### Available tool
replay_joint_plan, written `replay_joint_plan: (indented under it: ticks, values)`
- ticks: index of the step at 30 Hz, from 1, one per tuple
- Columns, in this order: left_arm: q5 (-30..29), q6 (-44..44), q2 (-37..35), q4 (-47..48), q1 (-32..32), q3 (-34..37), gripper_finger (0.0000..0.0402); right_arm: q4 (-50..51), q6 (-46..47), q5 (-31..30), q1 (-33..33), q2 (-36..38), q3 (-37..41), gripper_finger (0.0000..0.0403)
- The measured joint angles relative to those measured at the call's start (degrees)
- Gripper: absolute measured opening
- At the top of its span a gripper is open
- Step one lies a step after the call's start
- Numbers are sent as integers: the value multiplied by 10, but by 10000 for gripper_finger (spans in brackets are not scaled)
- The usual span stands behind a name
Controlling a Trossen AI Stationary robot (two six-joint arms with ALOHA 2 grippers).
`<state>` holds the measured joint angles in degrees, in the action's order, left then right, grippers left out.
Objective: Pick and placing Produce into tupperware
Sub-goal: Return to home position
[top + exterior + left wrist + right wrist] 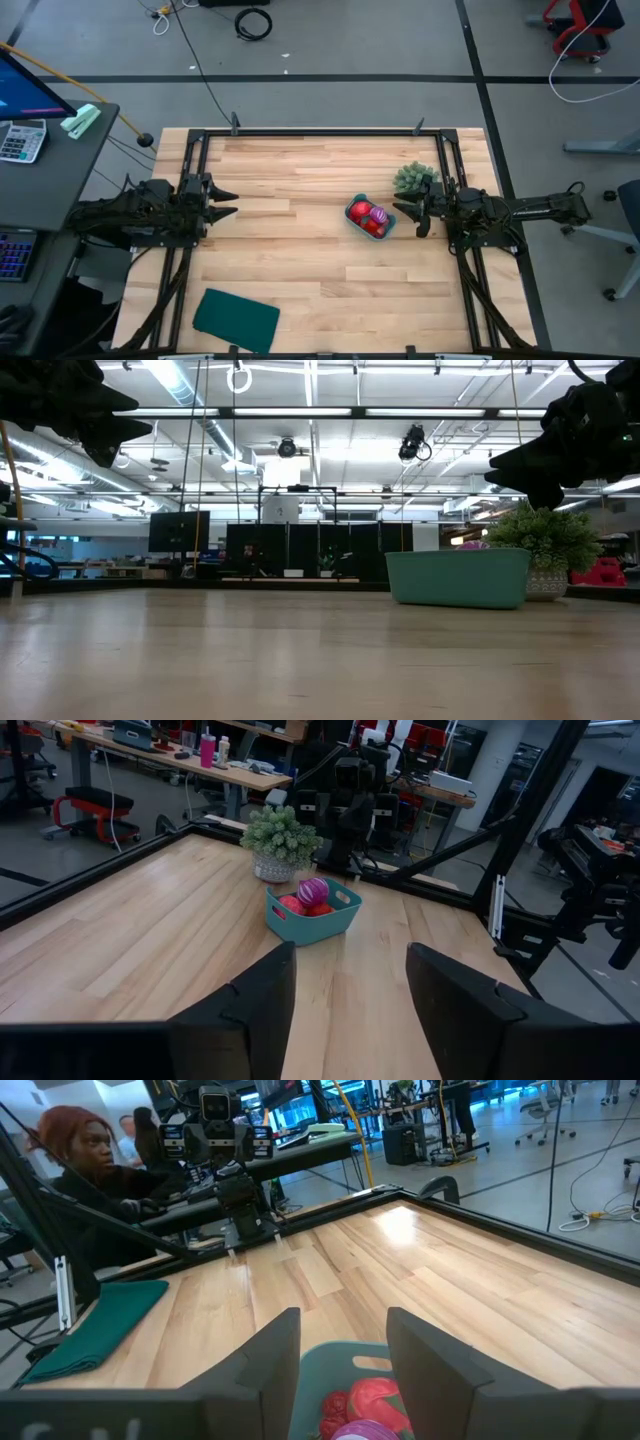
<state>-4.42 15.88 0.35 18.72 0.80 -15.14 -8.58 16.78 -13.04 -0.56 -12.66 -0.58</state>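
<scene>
My left gripper (230, 203) hangs at the left edge of the light wooden table (300, 285), fingers spread and empty, well apart from the small teal plastic tub (351, 211); the tub sits right of centre, holding red fruits (362, 212) and a purple-striped ball (378, 216); my right gripper (408, 217), the nearer one, hovers just beside the tub's right rim, also spread and empty; I judge only the retreat home remains.

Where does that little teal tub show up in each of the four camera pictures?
High view: tub right of centre, beside the right gripper.
Low view: tub at right, before the plant.
Left wrist view: tub far off, before the plant.
Right wrist view: tub close, between that gripper's fingers.
Landmark: the plant; missing only from the right wrist view.
</scene>
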Motion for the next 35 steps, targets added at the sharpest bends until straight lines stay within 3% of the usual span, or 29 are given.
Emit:
replay_joint_plan:
  ticks: [35]
  values:
    - [0,0,0,0,0,0,199,0,0,0,0,0,0,159]
